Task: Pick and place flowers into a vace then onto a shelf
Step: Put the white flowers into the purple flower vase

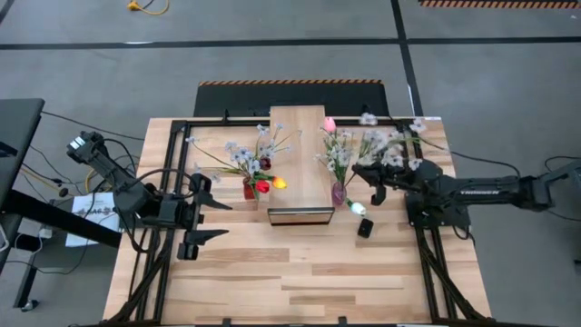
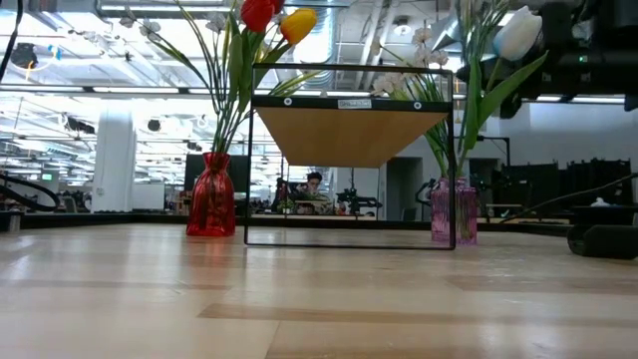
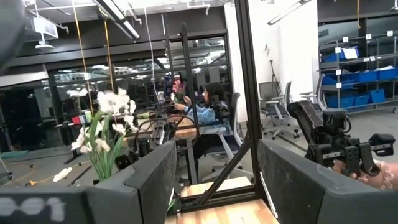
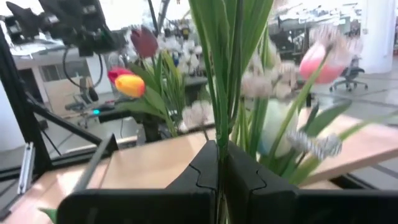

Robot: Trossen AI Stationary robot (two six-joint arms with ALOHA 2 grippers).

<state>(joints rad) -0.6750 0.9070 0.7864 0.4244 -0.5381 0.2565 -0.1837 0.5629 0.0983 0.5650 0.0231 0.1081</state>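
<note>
The right hand (image 4: 219, 180) is clamping green flower stems (image 4: 227, 74) above the purple vase (image 1: 338, 193), right of the shelf (image 1: 300, 163). The left hand (image 1: 207, 218) is waiting left of the shelf, fingers apart.

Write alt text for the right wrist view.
The right gripper is shut on green flower stems rising straight up from its fingers. Behind them stand red and yellow tulips, a pink tulip and the light-wood shelf.

no readable text, labels or numbers anywhere
</note>
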